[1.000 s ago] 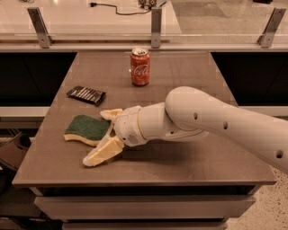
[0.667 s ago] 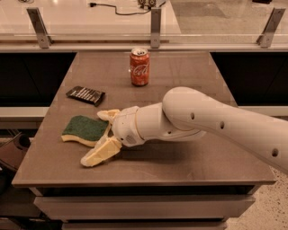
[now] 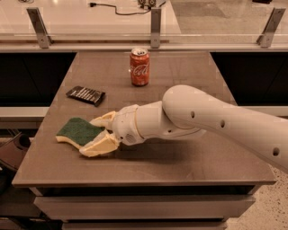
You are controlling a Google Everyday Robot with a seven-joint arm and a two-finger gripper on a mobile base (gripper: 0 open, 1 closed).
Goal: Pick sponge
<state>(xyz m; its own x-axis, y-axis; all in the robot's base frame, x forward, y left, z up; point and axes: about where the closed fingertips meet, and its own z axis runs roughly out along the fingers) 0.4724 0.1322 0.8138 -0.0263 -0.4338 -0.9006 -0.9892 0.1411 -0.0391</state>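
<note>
Here, the sponge (image 3: 76,130) lies flat on the brown table (image 3: 193,173), toward the 8 o'clock part of the tabletop and near its left edge, with the dark green scouring face up and a strip of pale yellow foam showing along its near side. Its right end sits inside the gripper (image 3: 87,137), which is closing: 1 cream padded finger (image 3: 104,119) lies just past the sponge's far right corner, at about 1 o'clock from the sponge's middle, and the other finger (image 3: 100,146) lies along its near right corner, at about 5 o'clock. The lower finger overlaps the sponge's edge, though whether either pad actually presses on it cannot be told; the sponge rests on the table and is not lifted. The gripper is low over the surface, and its white wrist and thick white arm (image 3: 216,119) reach in from the 3 to 4 o'clock side, casting a shadow on the table beneath. At 12 o'clock from the sponge, a little beyond it and apart from it, lies a flat black ribbed rectangle (image 3: 85,95). Farther off, at about 1 o'clock and well apart, a red soda can (image 3: 139,67) stands upright near the table's back middle. Behind the table runs a pale ledge with 3 metal posts (image 3: 155,21), and a dark cable (image 3: 116,10) lies beyond.
</note>
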